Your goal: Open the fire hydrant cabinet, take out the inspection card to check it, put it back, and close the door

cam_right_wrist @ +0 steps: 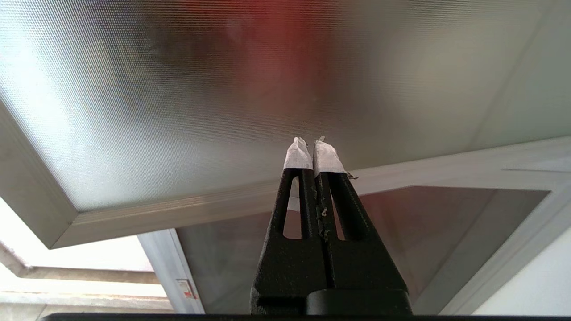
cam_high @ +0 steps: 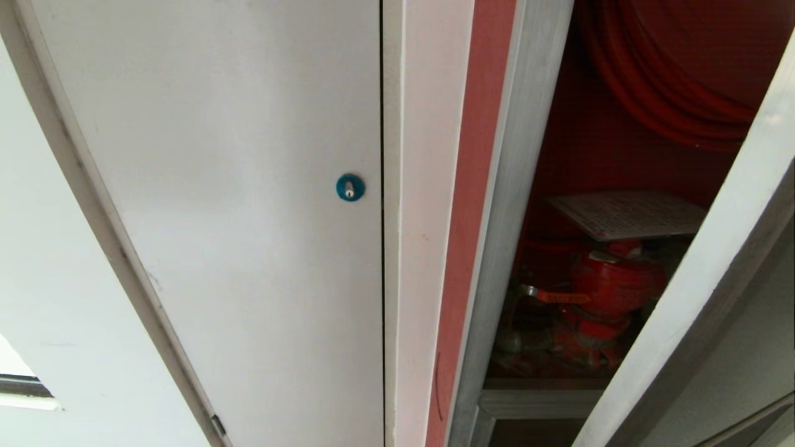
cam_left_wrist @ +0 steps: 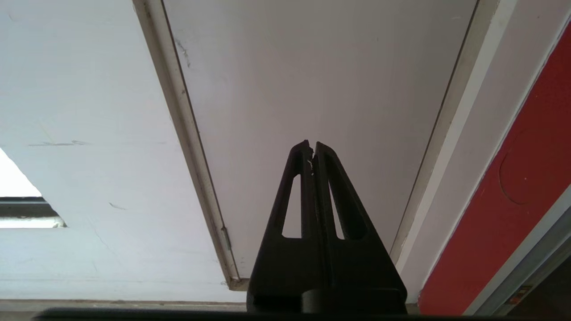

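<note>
Peering from the head view into the fire hydrant cabinet (cam_high: 515, 205): door (cam_high: 702, 267) ajar, edge cut off; inspection card (cam_high: 627, 214) lying inside atop the red valve (cam_high: 612, 285), print illegible. Left wrist view: left gripper (cam_left_wrist: 312, 146) pressed together, empty, facing the white door (cam_left_wrist: 312, 80) beside the cabinet. Right wrist view: right gripper (cam_right_wrist: 312, 143) pressed together, empty, before the cabinet's frosted glass (cam_right_wrist: 223, 89), contents blurred.

The inspection card (cam_high: 627, 214) has print too fine to read, and the door (cam_high: 695, 298) frame at four o'clock hides its right corner. The red hose (cam_high: 671, 74) is cut off at twelve o'clock (only part of its coil shows). The red valve (cam_high: 612, 292) is half lost in shadow.
</note>
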### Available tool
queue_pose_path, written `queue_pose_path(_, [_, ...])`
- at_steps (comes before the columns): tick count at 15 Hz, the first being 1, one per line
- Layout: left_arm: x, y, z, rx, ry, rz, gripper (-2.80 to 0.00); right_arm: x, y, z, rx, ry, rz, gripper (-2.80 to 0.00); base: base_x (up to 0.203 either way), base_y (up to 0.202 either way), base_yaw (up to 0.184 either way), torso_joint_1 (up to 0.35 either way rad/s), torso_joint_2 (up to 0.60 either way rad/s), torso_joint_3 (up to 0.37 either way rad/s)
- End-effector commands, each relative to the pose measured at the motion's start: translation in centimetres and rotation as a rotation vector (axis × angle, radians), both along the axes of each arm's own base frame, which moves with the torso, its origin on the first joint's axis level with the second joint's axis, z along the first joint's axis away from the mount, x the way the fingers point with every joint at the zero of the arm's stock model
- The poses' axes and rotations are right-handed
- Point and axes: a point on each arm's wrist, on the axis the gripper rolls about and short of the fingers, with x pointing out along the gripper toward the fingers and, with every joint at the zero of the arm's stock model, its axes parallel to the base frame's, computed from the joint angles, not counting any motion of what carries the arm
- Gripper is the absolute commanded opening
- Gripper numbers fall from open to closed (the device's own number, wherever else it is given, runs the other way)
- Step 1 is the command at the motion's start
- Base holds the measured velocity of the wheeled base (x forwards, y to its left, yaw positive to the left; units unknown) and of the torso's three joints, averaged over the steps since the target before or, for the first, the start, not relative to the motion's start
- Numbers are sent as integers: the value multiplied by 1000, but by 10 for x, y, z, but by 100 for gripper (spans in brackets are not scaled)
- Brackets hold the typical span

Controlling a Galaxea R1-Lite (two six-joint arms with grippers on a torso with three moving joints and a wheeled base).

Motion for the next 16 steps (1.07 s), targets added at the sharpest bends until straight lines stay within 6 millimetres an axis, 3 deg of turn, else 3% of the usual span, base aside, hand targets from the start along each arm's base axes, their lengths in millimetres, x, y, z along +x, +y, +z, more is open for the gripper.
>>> queue_pose_path(1, [1, 0, -2, 0, 6, 0, -280, 0, 0, 0, 4, -1, 0, -280, 0, 0, 0, 0, 0, 0])
queue_pose_path(12, [1, 0, -2, 0, 7, 0, -280, 0, 0, 0, -36, -3, 0, -280, 0, 0, 0, 0, 0, 0])
queue_pose_path(14, [1, 0, -2, 0, 7, -1, -280, -4, 0, 13, -35, -45, -3, -280, 0, 0, 0, 0, 0, 0])
queue_pose_path(16, [1, 0, -2, 0, 7, 0, -280, -14, 0, 44, -35, -116, -1, -280, 0, 0, 0, 0, 0, 0])
